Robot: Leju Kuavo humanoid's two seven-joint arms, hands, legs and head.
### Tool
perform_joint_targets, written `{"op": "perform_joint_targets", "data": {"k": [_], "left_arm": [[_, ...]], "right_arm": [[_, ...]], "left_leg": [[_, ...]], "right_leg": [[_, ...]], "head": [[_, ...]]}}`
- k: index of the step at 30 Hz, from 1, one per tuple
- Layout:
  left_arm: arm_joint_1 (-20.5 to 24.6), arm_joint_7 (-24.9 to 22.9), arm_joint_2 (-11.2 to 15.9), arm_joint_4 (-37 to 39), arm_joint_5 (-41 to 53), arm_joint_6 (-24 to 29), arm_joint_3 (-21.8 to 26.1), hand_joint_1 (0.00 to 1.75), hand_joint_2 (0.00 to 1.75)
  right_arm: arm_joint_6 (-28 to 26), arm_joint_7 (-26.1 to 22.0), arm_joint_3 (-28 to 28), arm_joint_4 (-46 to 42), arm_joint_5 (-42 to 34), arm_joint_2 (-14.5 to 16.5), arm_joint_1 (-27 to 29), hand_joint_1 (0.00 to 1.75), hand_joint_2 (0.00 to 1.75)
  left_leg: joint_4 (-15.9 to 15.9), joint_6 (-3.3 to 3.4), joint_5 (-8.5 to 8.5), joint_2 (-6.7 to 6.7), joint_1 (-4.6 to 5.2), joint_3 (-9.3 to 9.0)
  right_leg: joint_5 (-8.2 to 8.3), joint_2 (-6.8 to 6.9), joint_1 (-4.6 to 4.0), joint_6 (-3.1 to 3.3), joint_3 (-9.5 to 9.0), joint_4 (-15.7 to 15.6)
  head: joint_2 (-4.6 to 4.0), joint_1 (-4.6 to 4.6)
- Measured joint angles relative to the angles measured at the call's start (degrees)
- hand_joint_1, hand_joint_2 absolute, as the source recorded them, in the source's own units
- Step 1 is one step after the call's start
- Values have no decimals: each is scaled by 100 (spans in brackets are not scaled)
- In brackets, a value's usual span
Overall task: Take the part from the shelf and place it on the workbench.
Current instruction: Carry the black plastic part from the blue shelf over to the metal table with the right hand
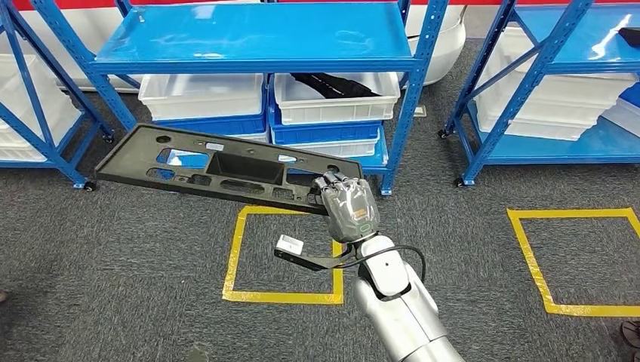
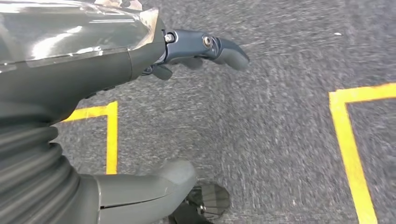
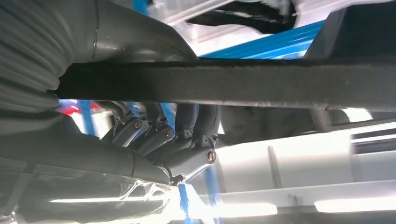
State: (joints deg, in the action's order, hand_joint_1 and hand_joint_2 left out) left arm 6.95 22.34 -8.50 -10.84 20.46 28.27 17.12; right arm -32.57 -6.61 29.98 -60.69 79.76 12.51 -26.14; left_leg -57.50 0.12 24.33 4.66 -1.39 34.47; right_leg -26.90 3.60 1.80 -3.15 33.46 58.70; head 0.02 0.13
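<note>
A long flat black plastic part (image 1: 226, 166) with several cut-outs hangs in the air in front of the blue shelf (image 1: 256, 38), tilted down toward its right end. My right hand (image 1: 349, 207) grips that right end. In the right wrist view the part's edge (image 3: 261, 84) runs across, with my right hand (image 3: 163, 140) wrapped around it, fingers curled under it and thumb on the other side. My left hand (image 2: 93, 93) hangs over the grey carpet and holds nothing; its fingers (image 2: 205, 46) are apart from the thumb.
White bins (image 1: 200, 94) sit on the shelf's lower level, one (image 1: 336, 102) holding another black part (image 1: 332, 83). More blue shelving stands at left (image 1: 38, 113) and right (image 1: 528, 75). Yellow tape squares (image 1: 234, 256) (image 1: 528, 256) mark the carpet.
</note>
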Motion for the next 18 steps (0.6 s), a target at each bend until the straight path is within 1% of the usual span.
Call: {"op": "perform_joint_targets", "data": {"k": [2, 3, 4, 5, 6, 7, 8, 9, 10, 11, 12, 13, 14, 15, 16, 17, 18], "left_arm": [[-6, 4, -5, 0, 5, 11, -1, 0, 175], [-5, 9, -3, 0, 5, 16, -1, 0, 175], [-4, 15, -2, 0, 8, 19, -1, 0, 175], [-5, 23, 0, 0, 10, 23, -1, 0, 175], [-8, 30, 2, 0, 12, 31, -1, 0, 175], [-14, 36, 2, 0, 16, 47, -1, 0, 175], [-21, 52, 2, 0, 25, 86, -1, 0, 175], [-25, 74, 2, 0, 35, 138, -1, 0, 175], [-28, 97, 1, 0, 45, 187, -1, 0, 175], [-29, 119, 1, 0, 53, 228, -1, 0, 175], [-29, 128, 2, 0, 56, 251, -1, 0, 175], [-26, 129, 15, 0, 57, 261, -1, 0, 175], [-29, 134, 25, 1, 58, 276, -1, 0, 175], [-31, 141, 37, 1, 60, 297, -1, 0, 175], [-32, 148, 44, 0, 61, 314, -1, 0, 175], [-33, 155, 41, -1, 63, 328, 1, 0, 175], [-27, 158, 38, -4, 63, 338, 3, 0, 175]], "right_arm": [[5, 2, -7, -1, -7, 8, 2, 175, 175], [8, 0, -10, -1, -9, 12, 7, 175, 175], [9, -3, -15, -2, -14, 15, 10, 175, 175], [9, -6, -20, -2, -21, 19, 12, 175, 175], [9, -12, -23, -2, -31, 22, 14, 175, 175], [9, -20, -26, 0, -41, 24, 15, 175, 175], [8, -29, -28, 4, -51, 24, 16, 175, 175], [5, -38, -30, 9, -60, 22, 17, 175, 175], [1, -44, -33, 15, -68, 22, 18, 175, 175], [-3, -51, -36, 20, -77, 21, 17, 175, 175], [-7, -55, -37, 22, -89, 22, 12, 175, 175], [-10, -60, -38, 24, -100, 27, 6, 175, 175], [-11, -64, -39, 26, -110, 30, -7, 175, 175], [-13, -64, -41, 29, -118, 35, -19, 175, 175], [-15, -66, -44, 33, -122, 38, -28, 175, 175], [-16, -67, -48, 38, -125, 38, -37, 175, 175], [-17, -68, -55, 40, -127, 38, -38, 175, 175]], "left_leg": [[-31, -44, 12, 92, -10, 6], [-54, -65, 42, 89, -35, 11], [-131, -85, 127, 24, -60, 36], [-323, -101, 289, -94, -78, 106], [-630, -112, 507, -246, -87, 225], [-1013, -111, 726, -356, -86, 383], [-1385, -102, 893, -419, -81, 546], [-1615, -79, 955, -444, -76, 653], [-1648, -40, 907, -459, -65, 669], [-1463, 14, 759, -484, -47, 577], [-1109, 91, 554, -560, -23, 399], [-749, 181, 407, -700, -12, 216], [-461, 257, 295, -834, 7, 78], [-290, 316, 246, -938, 29, -9], [-235, 350, 251, -977, 49, -35], [-189, 361, 221, -929, 80, -56], [-103, 360, 189, -848, 78, -100]], "right_leg": [[17, -124, -10, 126, 41, 46], [35, -188, -3, 171, 58, 48], [55, -251, 2, 209, 67, 47], [75, -310, 4, 244, 73, 42], [90, -367, 2, 270, 79, 38], [102, -426, -16, 290, 90, 39], [113, -496, -41, 307, 102, 41], [122, -568, -68, 322, 113, 42], [129, -644, -95, 333, 120, 43], [136, -723, -119, 342, 121, 43], [141, -799, -138, 346, 120, 42], [153, -865, -137, 348, 123, 37], [168, -925, -139, 340, 132, 35], [186, -982, -113, 319, 147, 31], [208, -1041, -77, 291, 166, 20], [234, -1111, -68, 249, 180, -2], [251, -1117, -64, 220, 198, -17]], "head": [[0, -21], [0, -40], [0, -45], [0, -58], [0, -77], [0, -87], [0, -100], [0, -104], [0, -105], [0, -105], [0, -106], [0, -95], [0, -69], [0, -69], [0, -77], [0, -94], [0, -125]]}}
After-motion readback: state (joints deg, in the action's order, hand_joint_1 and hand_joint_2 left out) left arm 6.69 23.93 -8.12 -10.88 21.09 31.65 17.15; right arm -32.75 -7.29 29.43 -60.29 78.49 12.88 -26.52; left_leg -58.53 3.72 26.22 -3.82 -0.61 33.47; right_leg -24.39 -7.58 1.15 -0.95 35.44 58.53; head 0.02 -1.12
